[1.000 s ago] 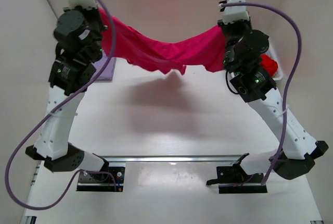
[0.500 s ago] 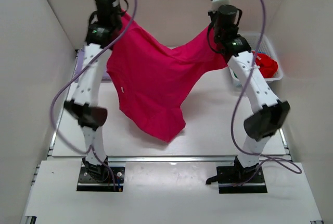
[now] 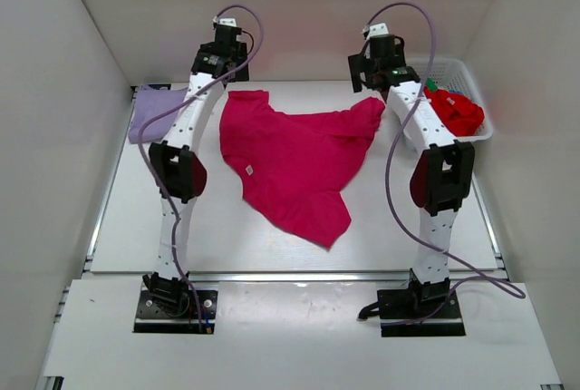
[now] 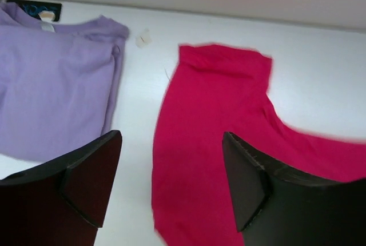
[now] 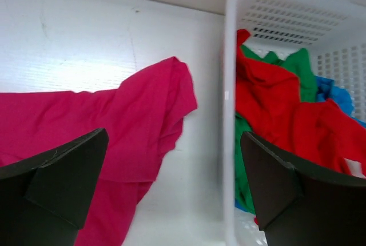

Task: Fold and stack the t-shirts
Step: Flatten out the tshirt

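The large magenta-pink t-shirt (image 3: 290, 159) lies spread and rumpled on the table, free of both grippers. My left gripper (image 3: 225, 73) hovers open over its far left sleeve (image 4: 220, 80), nothing between the fingers (image 4: 91, 177). My right gripper (image 3: 372, 82) stands open above its far right sleeve (image 5: 154, 108), beside the basket. A pale lavender t-shirt (image 3: 156, 116) lies flat at the far left (image 4: 51, 86). Red (image 5: 280, 108) and green (image 5: 297, 66) t-shirts are bunched in the basket.
The white lattice basket (image 3: 471, 77) stands at the far right, its rim (image 5: 229, 86) just right of the magenta sleeve; some blue cloth (image 5: 338, 96) is in it too. White walls close the table at the back and both sides.
Both grippers have opened and let go of the magenta t-shirt. It hung between the raised arms and now lies on the table. Both arms have stretched out low toward the far edge.
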Robot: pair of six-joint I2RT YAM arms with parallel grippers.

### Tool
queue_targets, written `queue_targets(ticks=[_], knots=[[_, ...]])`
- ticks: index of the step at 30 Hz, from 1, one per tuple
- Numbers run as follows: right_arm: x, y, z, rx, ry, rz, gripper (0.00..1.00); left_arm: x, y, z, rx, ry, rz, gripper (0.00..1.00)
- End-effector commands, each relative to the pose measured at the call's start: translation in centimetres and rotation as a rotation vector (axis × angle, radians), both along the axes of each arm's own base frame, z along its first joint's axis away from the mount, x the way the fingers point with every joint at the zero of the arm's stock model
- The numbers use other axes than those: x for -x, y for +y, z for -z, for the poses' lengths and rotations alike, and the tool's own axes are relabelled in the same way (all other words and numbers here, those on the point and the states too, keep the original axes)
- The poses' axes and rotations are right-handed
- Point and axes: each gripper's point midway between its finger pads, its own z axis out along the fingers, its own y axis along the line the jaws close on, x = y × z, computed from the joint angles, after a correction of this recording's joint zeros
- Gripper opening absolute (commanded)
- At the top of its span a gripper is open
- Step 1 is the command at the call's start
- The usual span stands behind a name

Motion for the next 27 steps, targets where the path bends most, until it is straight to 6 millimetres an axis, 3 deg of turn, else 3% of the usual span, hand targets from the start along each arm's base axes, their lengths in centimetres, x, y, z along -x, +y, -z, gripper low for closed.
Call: queue_targets(ticks=[1, 2, 4, 5, 6, 7, 10, 13, 15, 20, 23, 27], knots=[[1.3, -2.9, -9.7, -0.071, -0.192, 0.044, 1.00, 6.1, -3.3, -9.6, 0.203, -0.057, 0.137, 0.80], [2.2, -3.7, -10.4, -0.080, -0.199, 0.057, 0.98, 8.4, -4.1, -8.8, 0.209, 0.015, 0.161, 0.78], [3.3, -5.2, -10.8, -0.101, -0.199, 0.083, 0.94, 12.7, -8.6, -6.8, 0.220, 0.129, 0.253, 0.71], [3.8, -5.6, -10.5, -0.116, -0.191, 0.082, 0.95, 14.7, -9.4, -5.3, 0.224, 0.189, 0.268, 0.71], [4.3, -5.9, -10.1, -0.122, -0.178, 0.086, 0.95, 17.3, -11.3, -3.5, 0.217, 0.243, 0.302, 0.69], [4.5, -6.0, -10.1, -0.120, -0.174, 0.087, 0.94, 19.0, -14.0, -2.9, 0.244, 0.256, 0.356, 0.65], [5.5, -5.8, -9.4, -0.087, -0.156, 0.088, 0.94, 25.6, -16.5, 2.0, 0.306, 0.361, 0.371, 0.60], [6.4, -5.8, -8.7, -0.070, -0.138, 0.088, 0.94, 29.8, -17.9, 4.0, 0.465, 0.436, 0.349, 0.57], [6.7, -6.1, -8.0, -0.102, -0.125, 0.090, 0.94, 31.6, -18.8, 4.8, 0.571, 0.457, 0.339, 0.58], [6.9, -6.0, -7.2, -0.117, -0.110, 0.080, 0.93, 37.0, -23.7, 6.5, 0.798, 0.512, 0.327, 0.61], [6.7, -5.9, -6.4, -0.102, -0.092, 0.078, 0.93, 39.9, -26.1, 8.3, 0.864, 0.564, 0.310, 0.61], [6.9, -6.0, -6.4, -0.109, -0.095, 0.076, 0.93, 42.3, -28.6, 8.9, 0.877, 0.580, 0.288, 0.63]])
